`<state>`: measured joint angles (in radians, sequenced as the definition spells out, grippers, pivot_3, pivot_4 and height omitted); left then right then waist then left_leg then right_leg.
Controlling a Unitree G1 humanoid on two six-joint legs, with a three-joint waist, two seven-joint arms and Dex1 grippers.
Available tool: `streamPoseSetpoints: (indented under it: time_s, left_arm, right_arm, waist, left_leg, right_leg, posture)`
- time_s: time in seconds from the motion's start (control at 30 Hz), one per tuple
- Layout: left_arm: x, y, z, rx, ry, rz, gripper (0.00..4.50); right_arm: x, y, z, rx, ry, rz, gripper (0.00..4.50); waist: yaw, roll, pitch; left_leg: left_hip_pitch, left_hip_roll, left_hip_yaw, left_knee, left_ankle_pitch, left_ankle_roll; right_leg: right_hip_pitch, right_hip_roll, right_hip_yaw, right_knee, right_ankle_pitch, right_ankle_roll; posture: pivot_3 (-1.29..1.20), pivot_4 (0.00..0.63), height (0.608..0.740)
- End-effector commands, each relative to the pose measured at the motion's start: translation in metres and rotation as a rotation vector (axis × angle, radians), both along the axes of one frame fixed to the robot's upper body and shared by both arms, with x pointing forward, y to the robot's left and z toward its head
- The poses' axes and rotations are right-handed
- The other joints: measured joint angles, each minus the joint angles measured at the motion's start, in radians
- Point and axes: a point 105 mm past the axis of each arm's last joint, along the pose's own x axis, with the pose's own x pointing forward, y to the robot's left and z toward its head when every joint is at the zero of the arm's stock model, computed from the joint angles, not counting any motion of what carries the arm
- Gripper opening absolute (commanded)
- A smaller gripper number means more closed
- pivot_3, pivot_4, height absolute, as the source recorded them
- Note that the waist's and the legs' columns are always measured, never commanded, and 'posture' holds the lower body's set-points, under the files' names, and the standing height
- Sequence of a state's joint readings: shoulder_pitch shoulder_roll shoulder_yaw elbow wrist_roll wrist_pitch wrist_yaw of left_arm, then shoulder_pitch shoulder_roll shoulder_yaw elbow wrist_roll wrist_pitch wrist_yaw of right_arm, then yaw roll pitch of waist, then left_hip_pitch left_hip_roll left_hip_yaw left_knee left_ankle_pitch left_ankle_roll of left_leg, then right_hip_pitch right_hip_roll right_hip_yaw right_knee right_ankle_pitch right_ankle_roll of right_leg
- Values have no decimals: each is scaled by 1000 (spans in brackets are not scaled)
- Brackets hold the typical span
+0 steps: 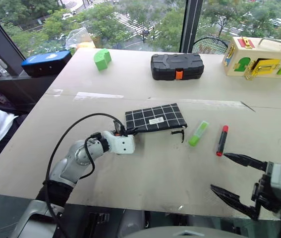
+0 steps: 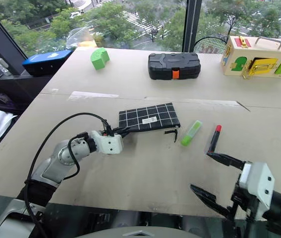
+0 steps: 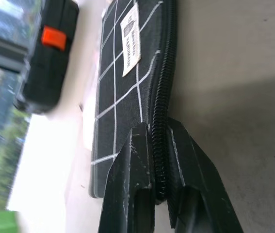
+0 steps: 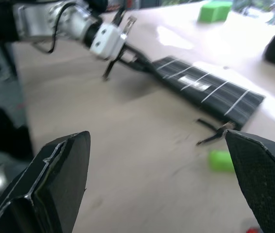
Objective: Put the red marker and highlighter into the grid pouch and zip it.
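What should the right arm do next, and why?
Probably reach the open right end effector forward to the pouch's zipper pull. The left end effector is shut on the pouch's zipper edge, anchoring it; the marker and highlighter lie outside on the table.

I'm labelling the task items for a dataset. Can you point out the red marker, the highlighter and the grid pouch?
red marker (image 1: 222, 140): left eye view, middle of the black barrel.
highlighter (image 1: 197, 133): left eye view, middle of the green body.
grid pouch (image 1: 155, 118): left eye view, gridded top face near the white label.
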<state>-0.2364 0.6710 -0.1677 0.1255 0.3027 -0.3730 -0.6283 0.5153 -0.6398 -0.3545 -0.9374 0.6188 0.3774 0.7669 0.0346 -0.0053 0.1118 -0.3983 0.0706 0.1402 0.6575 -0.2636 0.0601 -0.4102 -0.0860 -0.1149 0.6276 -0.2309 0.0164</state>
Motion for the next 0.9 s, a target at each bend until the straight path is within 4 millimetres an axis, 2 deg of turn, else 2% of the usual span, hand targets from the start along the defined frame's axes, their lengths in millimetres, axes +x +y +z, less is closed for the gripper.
streamPoseSetpoints:
  time_s: [0.03,0.17,0.3,0.43,0.53,0.63,0.9]
  left_arm:
    - [-1,-5,29,-111,20,13,74]
    - [-7,-7,39,-154,57,30,74]
    - [-13,-8,39,-179,93,54,74]
    - [-16,-9,39,-191,104,67,74]
    - [-18,-11,38,-192,105,67,74]
    - [-17,-12,38,-197,104,69,0]
    - [-19,-13,35,-204,109,60,0]
  right_arm:
    - [34,7,-2,66,16,-171,4500]
    - [79,12,-20,87,163,-430,4500]
    - [110,34,-28,260,349,-476,4500]
    - [135,40,-28,335,450,-543,4500]
    - [145,46,-30,317,479,-528,4500]
    - [150,51,-32,283,484,-507,3130]
    - [159,54,-36,217,451,-492,3130]
  waist:
    - [-8,-6,3]
    - [-22,-9,5]
    - [-24,-9,5]
    - [-26,-9,6]
    - [-24,-8,6]
    - [-28,-8,6]
    - [-49,-8,6]
  left_leg:
    - [0,0,0,0,0,0]
    - [-2,1,-1,2,0,0]
    - [-3,0,-1,1,3,-5]
    - [-3,1,-1,2,3,-5]
    - [-3,0,-1,2,3,-5]
    - [-3,0,0,2,3,-5]
    - [-2,1,0,2,3,-6]
  right_leg:
    - [0,0,0,0,0,0]
    - [-1,1,-1,1,2,-4]
    - [0,6,0,3,3,-3]
    - [-1,7,0,5,5,0]
    - [-1,6,0,5,5,0]
    - [-1,6,1,5,5,0]
    - [-1,6,1,6,5,0]
  posture:
    - [0,150,740]
    - [0,150,740]
    - [0,150,740]
    - [0,150,740]
    - [0,150,740]
    - [0,150,740]
    - [0,150,740]
